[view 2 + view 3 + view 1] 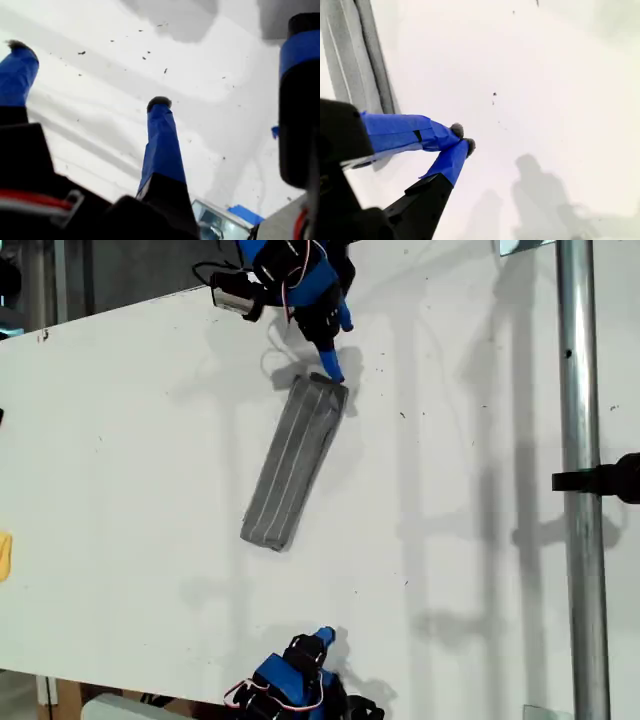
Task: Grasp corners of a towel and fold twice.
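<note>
**My first pincer** (88,75): jaws spread wide, blue-taped fingers well apart and tipped with dark pads. Nothing is held or touched; only bare white desk (210,125), flecked with small dark specks, lies beyond it. In the exterior view it (323,635) sits near the top edge, by the towel's upper end, with its arm partly cut off by the frame.

**My second pincer** (463,138): jaws closed, the two dark tips meeting, no cloth seen between them. The towel (350,55) lies just beside the fingers. In the exterior view the tip (333,370) points up from the bottom edge, clear of the towel.

**Towel** (295,460): dark grey soft cloth with thin pale stripes running lengthwise, folded into a narrow strip. It lies slanted on the desk (130,440), upper end toward the exterior view's top, lower end toward its bottom left. Its corners are stacked at the ends and cannot be told apart.

**Desk**: flat, white, matt, crossed by soft shadows.

**Metal pole** (580,570): shiny upright tube along the exterior view's right, carrying a black clamp (610,478).

**Yellow item** (4,555): at the exterior view's left edge, cut off and unidentifiable.
</note>
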Available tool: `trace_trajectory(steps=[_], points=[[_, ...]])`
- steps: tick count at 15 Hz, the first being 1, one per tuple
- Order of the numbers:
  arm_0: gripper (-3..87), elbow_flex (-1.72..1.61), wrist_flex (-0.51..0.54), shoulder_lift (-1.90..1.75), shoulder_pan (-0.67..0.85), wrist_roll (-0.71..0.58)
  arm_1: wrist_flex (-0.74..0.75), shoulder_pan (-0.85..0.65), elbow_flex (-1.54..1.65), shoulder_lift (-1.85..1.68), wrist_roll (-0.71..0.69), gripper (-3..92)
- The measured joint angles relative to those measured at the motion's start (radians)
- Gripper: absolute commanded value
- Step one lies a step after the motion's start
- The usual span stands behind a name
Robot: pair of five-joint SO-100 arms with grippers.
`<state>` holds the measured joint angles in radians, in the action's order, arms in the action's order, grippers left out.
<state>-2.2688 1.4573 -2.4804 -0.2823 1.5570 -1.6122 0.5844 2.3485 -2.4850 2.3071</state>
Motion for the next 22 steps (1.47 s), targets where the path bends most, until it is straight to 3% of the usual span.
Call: trace_trajectory(steps=[3,8,10,15,19,22], points=[[-2.8,-0.112,-0.11,-0.06,-0.037,0.054,0.227,-0.13,0.193,-0.021,-0.028,47.1],[-2.8,-0.158,-0.189,-0.066,-0.058,0.057,0.258,-0.436,0.284,-0.041,-0.164,46.6],[-2.8,-0.183,-0.201,-0.066,-0.074,0.057,0.327,-0.443,0.314,-0.014,-0.164,44.5],[-2.8,-0.296,-0.232,-0.198,-0.074,0.032,0.673,-0.337,0.249,0.442,-0.117,43.0],[-2.9,-0.428,-0.196,-0.505,-0.097,0.028,0.709,-0.388,0.216,0.499,-0.178,42.7],[-2.9,-0.396,-0.158,-0.42,-0.106,0.023,0.62,-0.419,0.215,0.436,-0.195,43.6]])
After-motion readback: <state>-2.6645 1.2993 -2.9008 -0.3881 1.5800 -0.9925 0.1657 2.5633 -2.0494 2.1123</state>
